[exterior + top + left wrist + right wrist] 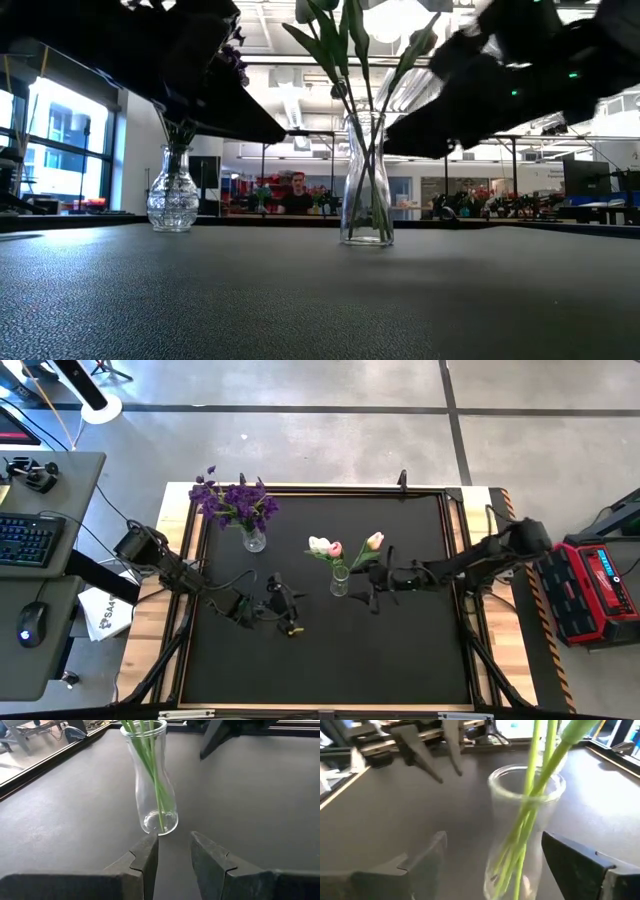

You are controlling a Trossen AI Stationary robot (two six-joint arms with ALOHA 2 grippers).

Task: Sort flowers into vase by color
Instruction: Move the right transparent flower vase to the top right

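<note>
A clear glass vase [340, 582] stands near the table's middle and holds three tulips, two pink and one white [320, 545]; their green stems [535, 795] lean in its mouth. A second glass vase [253, 540], toward the far left, holds the dark purple blooms [232, 500]. My right gripper [368, 588] is open just right of the tulip vase at about neck height [366, 190], a finger on either side of it [525, 840] without visible touch. My left gripper [293, 612] hovers left and nearer, its fingers a little apart [172, 851], pointing at that vase's base [157, 822].
The black mat [400, 660] is bordered by a raised frame and wooden table edges [155, 630]. Bare mat lies on the near half and to the right. Desks with a keyboard [25, 540] stand left of the table. A person [297, 195] sits in the room far behind.
</note>
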